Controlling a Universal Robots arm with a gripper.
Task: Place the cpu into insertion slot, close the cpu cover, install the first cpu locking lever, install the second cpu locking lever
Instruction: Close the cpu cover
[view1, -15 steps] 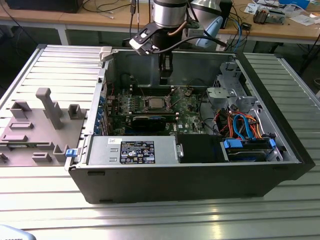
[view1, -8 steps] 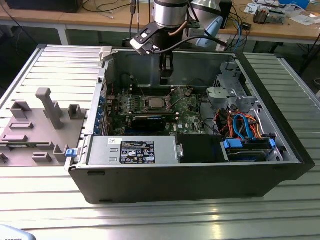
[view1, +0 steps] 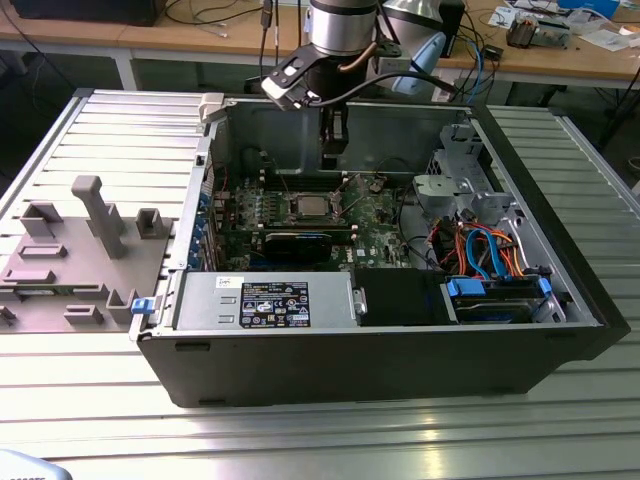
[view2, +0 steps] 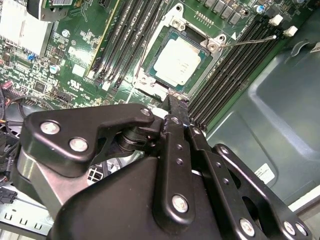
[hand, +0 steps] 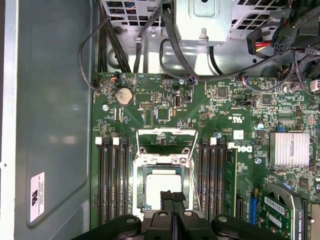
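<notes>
The cpu lies flat in the insertion slot on the green motherboard, its silver top facing up. The cpu cover stands open, tipped back from the slot, and the board shows through its window. A thin locking lever sticks out sideways from the socket frame, and another thin rod runs along the socket's side. My gripper hovers just above the slot's edge, shut with nothing between its fingers. It also shows in the first wrist view and in the exterior view, inside the open computer case.
Black memory slots flank the socket on both sides. A coin battery, a finned heatsink and cables sit nearby. The case wall is close. A power supply and a drive bay fill the front. A grey fixture stands outside.
</notes>
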